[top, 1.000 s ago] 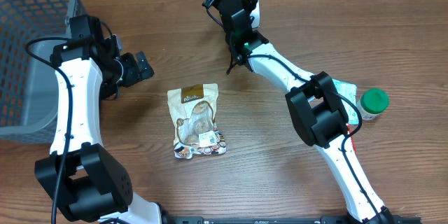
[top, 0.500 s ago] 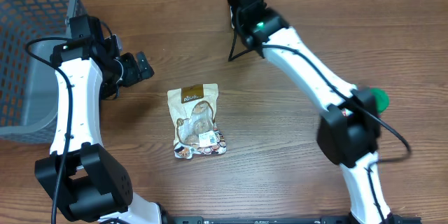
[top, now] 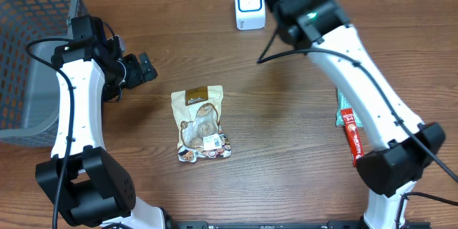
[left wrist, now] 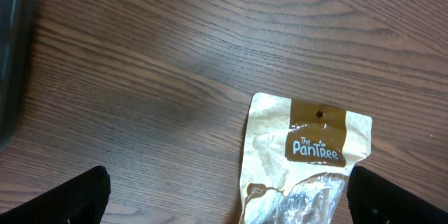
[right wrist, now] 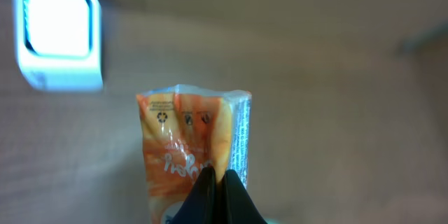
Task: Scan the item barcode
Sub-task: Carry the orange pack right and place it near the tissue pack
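Our right gripper (right wrist: 217, 182) has its two dark fingers pressed together on the near end of an orange packet (right wrist: 189, 136), pinching it. In the right wrist view the packet stands away from the fingertips, its printed face towards us and a silvery strip along its right edge. The view is soft, and we cannot make out a barcode on it. Up and to the left of the packet, apart from it, sits the scanner (right wrist: 57, 33), a white box with a bright blue-white window. From overhead we see the scanner (top: 249, 6) at the far edge of the table (top: 286, 150), with our right arm (top: 358, 64) reaching across so that its wrist lies just beside the box. The wrist hides the packet in that view. A dark cable (top: 270, 49) loops down from the wrist.

Our left gripper (top: 141, 68) is spread wide and holds nothing, hanging above bare wood. In the left wrist view its fingertips show at the two lower corners. Between them lies the top of a brown pouch (left wrist: 308, 150) lettered "The Pantree". Overhead, the brown pouch (top: 200, 123) lies flat near the middle of the table, well apart from the scanner. A grey basket (top: 28, 50) stands at the left edge. On the right side lie a teal packet (top: 343, 104) and a red stick pack (top: 353, 143), touching.
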